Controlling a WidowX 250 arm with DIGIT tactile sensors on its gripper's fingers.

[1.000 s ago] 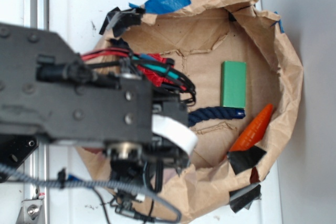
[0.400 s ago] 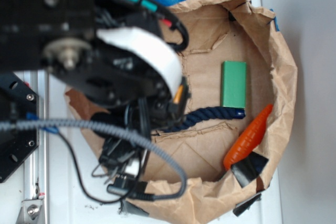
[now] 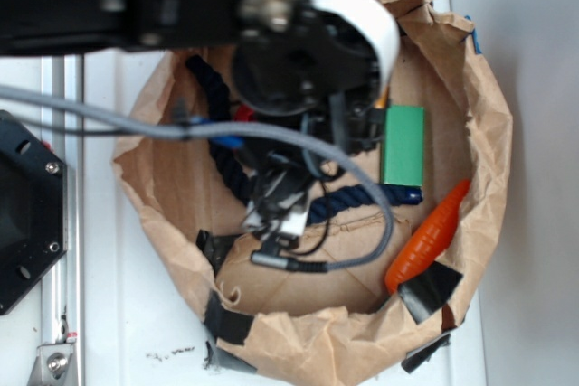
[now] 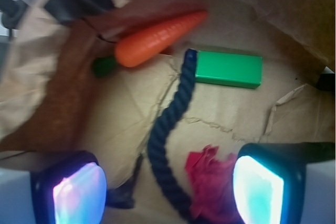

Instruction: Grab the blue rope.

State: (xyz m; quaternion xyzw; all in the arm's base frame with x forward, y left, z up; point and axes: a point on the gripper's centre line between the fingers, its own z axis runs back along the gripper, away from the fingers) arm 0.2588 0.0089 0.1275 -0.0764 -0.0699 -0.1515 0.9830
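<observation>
Gripper (image 4: 168,187) is spread wide, holding nothing; only the two finger pads (image 4: 79,195) show at the bottom corners of the wrist view, glowing and blurred, the rest cut off by the frame edge.

The thick dark navy twisted rope (image 4: 167,129) lies on the floor of the crumpled brown paper bag (image 4: 47,103), running between the two pads up to its brighter blue bound end, which sits touching or just beside the short end of the flat green rectangular block (image 4: 229,69). The rope's lower end runs out of the wrist frame. No pad touches it.

In the exterior view the black robot arm (image 3: 298,51) and its grey braided cable (image 3: 109,119) cover most of the bag's middle. Rope (image 3: 357,201) shows only in pieces: one stretch below the green block (image 3: 403,144), another dark loop near the bag's upper-left wall, the link between them hidden. The gripper itself can't be made out there.

An orange plastic carrot (image 4: 157,38) lies tilted just above the rope's end, apart from it; its green stub is partly shadowed. A crumpled red scrap (image 4: 210,179) sits just right of the rope, beside the right pad; what it's made of can't be told. Black tape patches (image 3: 425,291) on the bag rim. The bag (image 3: 493,133) rests on a white surface (image 3: 136,314).
</observation>
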